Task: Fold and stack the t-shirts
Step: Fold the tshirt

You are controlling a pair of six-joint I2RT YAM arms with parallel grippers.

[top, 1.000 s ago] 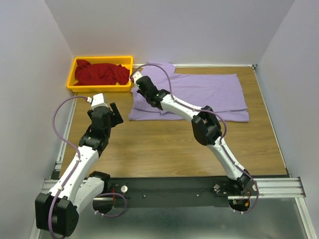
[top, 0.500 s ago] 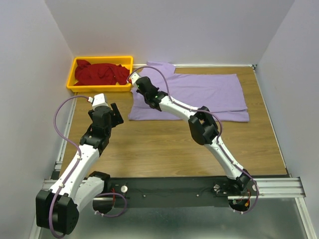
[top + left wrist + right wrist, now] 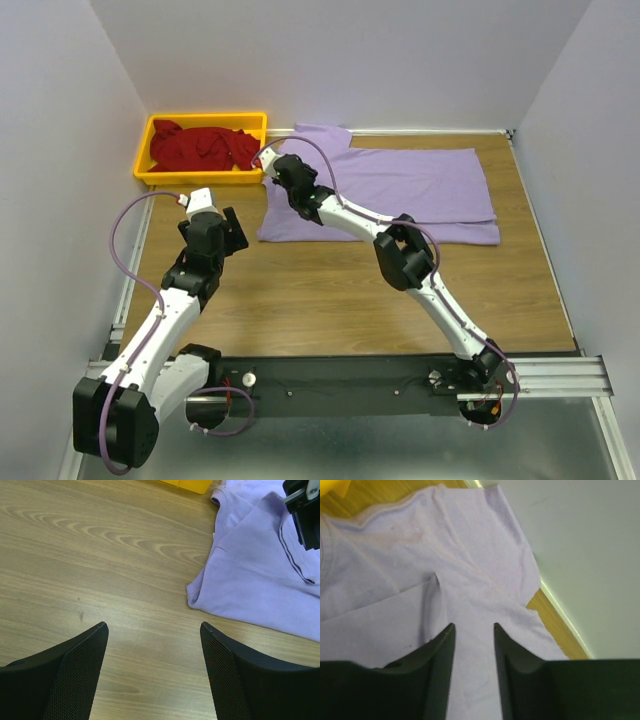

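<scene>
Right gripper (image 3: pixel 473 627) low over the lavender t-shirt (image 3: pixel 470 565).
Arm stretched far forward, elbow bent, its fingers narrowly apart; left gripper (image 3: pixel 153 627) hangs over the wooden table (image 3: pixel 100 555), fingers wide.

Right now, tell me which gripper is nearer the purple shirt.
Right. The right gripper sits directly over the purple shirt, at its left end. The left gripper hangs over bare table, off the shirt's near left corner.

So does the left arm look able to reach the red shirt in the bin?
Probably yes. The left gripper is open over bare table, the red shirt lies in the uncovered yellow bin just beyond it, and only the right gripper near the bin's corner might crowd it.
</scene>
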